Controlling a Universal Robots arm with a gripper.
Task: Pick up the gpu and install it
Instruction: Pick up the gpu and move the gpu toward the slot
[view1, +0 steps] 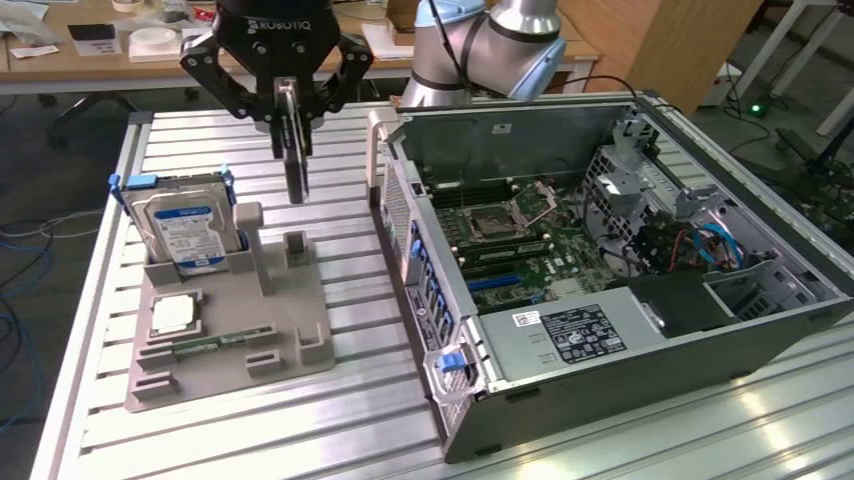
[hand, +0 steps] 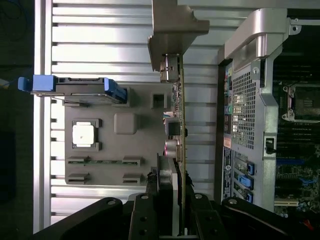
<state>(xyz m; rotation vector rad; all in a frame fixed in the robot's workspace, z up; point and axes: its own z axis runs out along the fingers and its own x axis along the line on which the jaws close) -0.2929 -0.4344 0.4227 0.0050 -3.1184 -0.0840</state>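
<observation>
The gpu (view1: 295, 172) hangs upright and edge-on in the air, above the grey holder tray (view1: 227, 330) and clear of it. It sits between the hard drive (view1: 187, 228) on the exterior view's left and the open computer case (view1: 601, 260) on the exterior view's right. The gripper (view1: 294, 122) is clamped on the card's upper part, with a finger pressed to each flat face. Judging by that, the pick-up is done. The installation is not: the card is wholly outside the case, beside its perforated wall, and none of it reaches the motherboard (view1: 534, 250) inside. Below the card, a small slotted post (view1: 295, 246) on the tray stands empty. In the exterior view the card is a thin dark blade. In the wrist view the gpu (hand: 181, 125) shows a narrow board edge with small components standing off one face. A pale metal bracket (hand: 172, 30), bent over at the end away from the gripper (hand: 170, 212), carries a port just under the bend. The tray rests on the slatted metal tabletop (view1: 200, 140) and also holds a square processor chip (view1: 174, 315) and a memory stick (view1: 207, 345).
</observation>
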